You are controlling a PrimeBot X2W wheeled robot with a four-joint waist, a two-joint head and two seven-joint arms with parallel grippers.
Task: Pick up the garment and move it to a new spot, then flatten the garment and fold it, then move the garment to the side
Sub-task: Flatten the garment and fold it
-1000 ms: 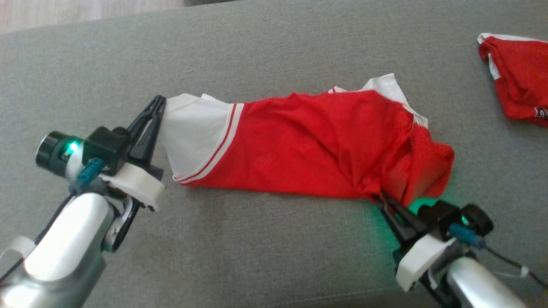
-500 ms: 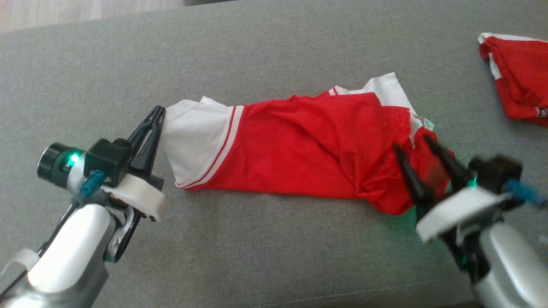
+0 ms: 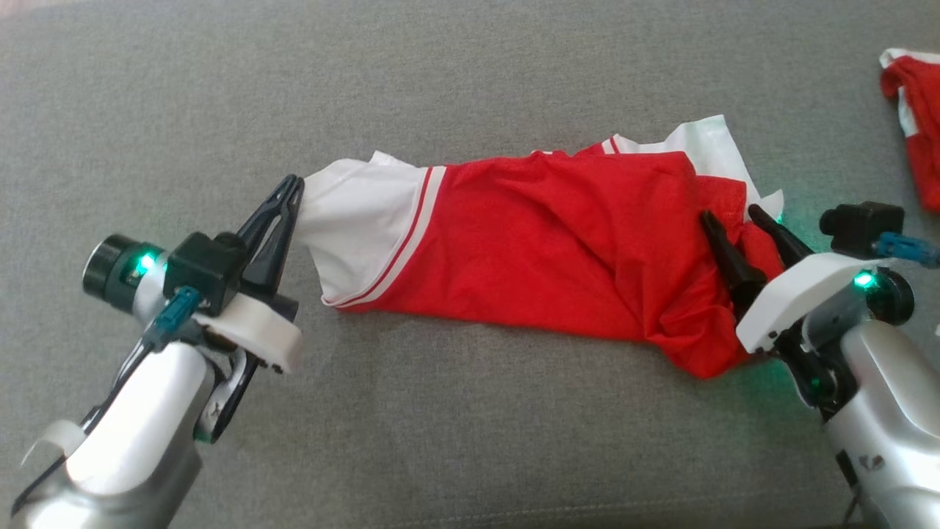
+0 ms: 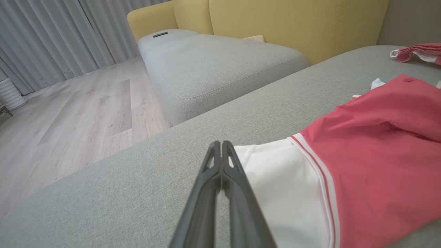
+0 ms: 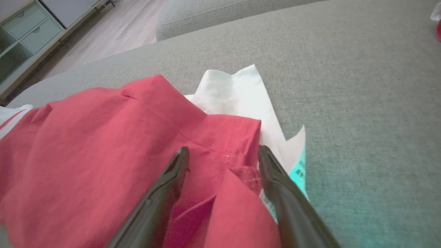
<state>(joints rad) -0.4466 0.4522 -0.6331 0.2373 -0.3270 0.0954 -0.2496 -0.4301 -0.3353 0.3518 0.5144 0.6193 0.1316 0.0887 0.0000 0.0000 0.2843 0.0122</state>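
Left gripper [image 3: 290,192] is clenched on the white sleeve of the garment [image 3: 543,242], which lies stretched across the sofa [image 3: 470,411]. Right gripper [image 3: 731,214] is released, fingers astride its bunched red right end; another red cloth [image 3: 918,125] lies far right

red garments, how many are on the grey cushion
2. The larger garment lies stretched across the cushion; the second garment sits at the head view's right edge, cut off. More may be hidden.

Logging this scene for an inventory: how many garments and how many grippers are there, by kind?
Garments: 2, the red and white garment and a second red garment
Grippers: 2, the left gripper and the right gripper
Total: 4
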